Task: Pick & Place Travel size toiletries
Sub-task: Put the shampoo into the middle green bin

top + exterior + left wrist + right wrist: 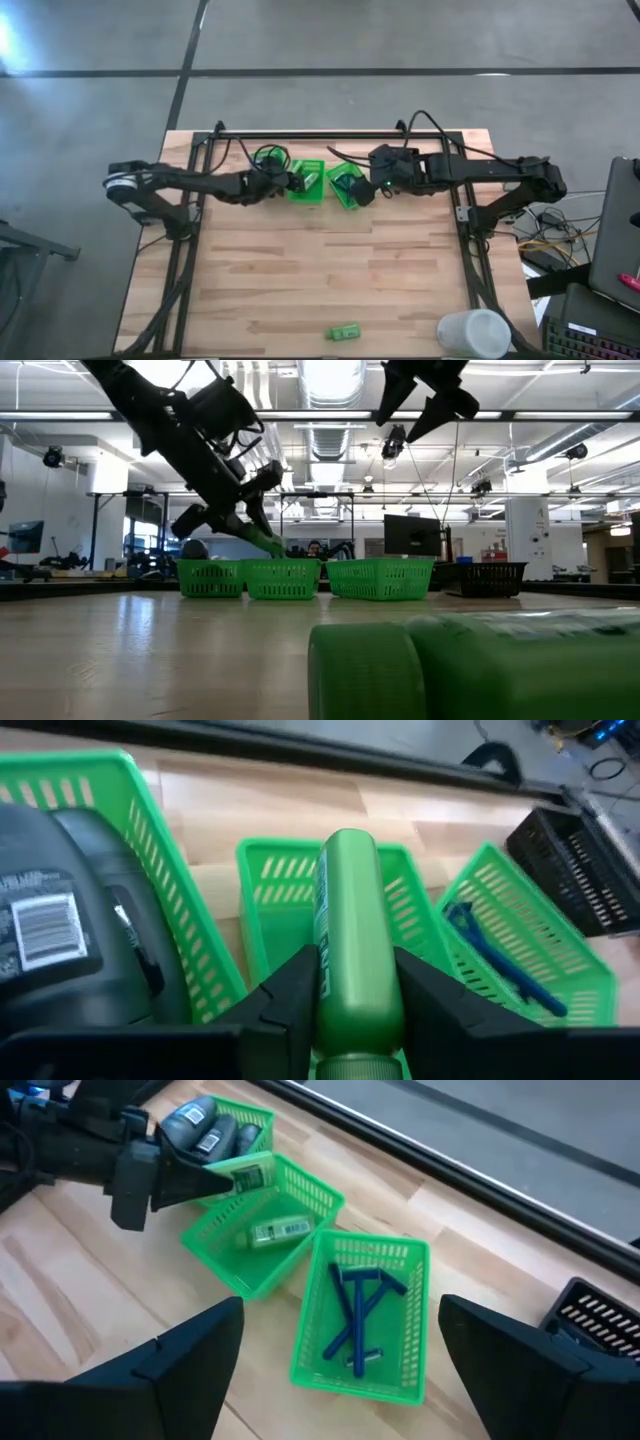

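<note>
My left gripper [355, 970] is shut on a bright green little bottle [348, 890] and hangs over the middle green mesh basket [268, 880], seen also in the high view [288, 182]. A second green bottle [278, 1230] lies inside that basket. The far-left basket [255, 1115] holds dark grey tubes [55, 910]. The right basket [405, 1255] holds dark blue razor-like sticks [358, 1312]. My right gripper [345, 1365] is open and hovers above the right basket, touching nothing. Another green bottle [343, 331] lies on its side near the table's near edge. My left gripper pinches the green bottle between its two fingers [300, 985] on the bottle's body near its back end [352, 1010]. The bottle sticks out forward along the fingers. It is lifted clear and slants down toward the middle basket [283, 578].
A big white cylinder [472, 333] stands at the table's near right corner. A black mesh basket [580, 860] sits to the right of the green ones. The three green baskets stand in a row near the far edge. Bare wood [330, 270] lies between them and the near edge.
</note>
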Action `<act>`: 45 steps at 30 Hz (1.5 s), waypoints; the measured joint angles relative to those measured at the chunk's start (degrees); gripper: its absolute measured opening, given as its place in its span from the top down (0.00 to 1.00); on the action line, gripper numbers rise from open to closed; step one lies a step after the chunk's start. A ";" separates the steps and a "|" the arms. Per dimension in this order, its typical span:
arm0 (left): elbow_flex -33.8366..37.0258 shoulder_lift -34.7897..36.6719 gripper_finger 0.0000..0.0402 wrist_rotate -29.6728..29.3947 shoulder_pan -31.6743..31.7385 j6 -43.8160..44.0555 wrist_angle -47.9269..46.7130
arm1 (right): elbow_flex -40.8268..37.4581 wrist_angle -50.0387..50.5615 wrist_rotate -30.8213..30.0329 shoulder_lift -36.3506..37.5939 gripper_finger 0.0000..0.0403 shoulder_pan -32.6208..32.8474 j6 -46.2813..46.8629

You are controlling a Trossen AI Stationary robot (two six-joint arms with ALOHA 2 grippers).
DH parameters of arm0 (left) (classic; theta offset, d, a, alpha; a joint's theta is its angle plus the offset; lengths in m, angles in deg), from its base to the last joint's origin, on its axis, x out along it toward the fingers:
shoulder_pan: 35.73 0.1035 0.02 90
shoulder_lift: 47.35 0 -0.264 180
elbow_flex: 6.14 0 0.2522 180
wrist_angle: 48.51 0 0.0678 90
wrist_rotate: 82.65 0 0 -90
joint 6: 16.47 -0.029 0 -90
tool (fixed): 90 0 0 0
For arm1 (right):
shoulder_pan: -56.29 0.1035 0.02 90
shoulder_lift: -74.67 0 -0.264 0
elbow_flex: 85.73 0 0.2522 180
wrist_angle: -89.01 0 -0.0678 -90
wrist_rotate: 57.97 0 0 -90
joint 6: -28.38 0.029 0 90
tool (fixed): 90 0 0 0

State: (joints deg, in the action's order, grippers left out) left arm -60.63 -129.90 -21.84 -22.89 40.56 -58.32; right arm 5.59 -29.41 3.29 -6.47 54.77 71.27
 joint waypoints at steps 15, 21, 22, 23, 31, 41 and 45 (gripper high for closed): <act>-5.13 -7.25 0.51 2.25 -1.44 -6.07 2.55 | -2.09 0.07 2.01 0.00 0.11 0.44 0.39; -6.50 -3.75 0.41 2.91 -1.69 -8.23 -2.46 | -2.17 0.26 6.92 0.07 0.13 2.08 -5.19; -6.51 -2.65 0.40 4.29 -2.00 -9.54 -2.48 | -2.27 0.29 9.01 0.06 0.13 2.74 -7.03; -6.51 -1.38 0.40 6.65 -2.50 -12.00 -2.15 | -2.41 0.26 11.40 0.01 0.14 3.61 -8.82; -5.89 7.06 0.39 32.81 -14.55 -43.01 -4.19 | -3.29 -0.48 26.80 -7.63 0.13 14.50 -19.58; -5.86 6.64 0.39 14.93 -35.76 -43.18 -6.35 | -2.19 -2.01 30.28 -17.71 0.14 30.21 -23.56; -5.86 6.13 0.39 10.30 -38.77 -36.19 -6.53 | -1.38 -7.31 30.28 -21.35 0.17 33.93 -20.38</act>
State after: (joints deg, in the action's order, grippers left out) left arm -66.49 -123.77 -11.54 -61.66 4.37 -64.84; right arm 4.20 -36.72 33.58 -27.82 88.70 50.89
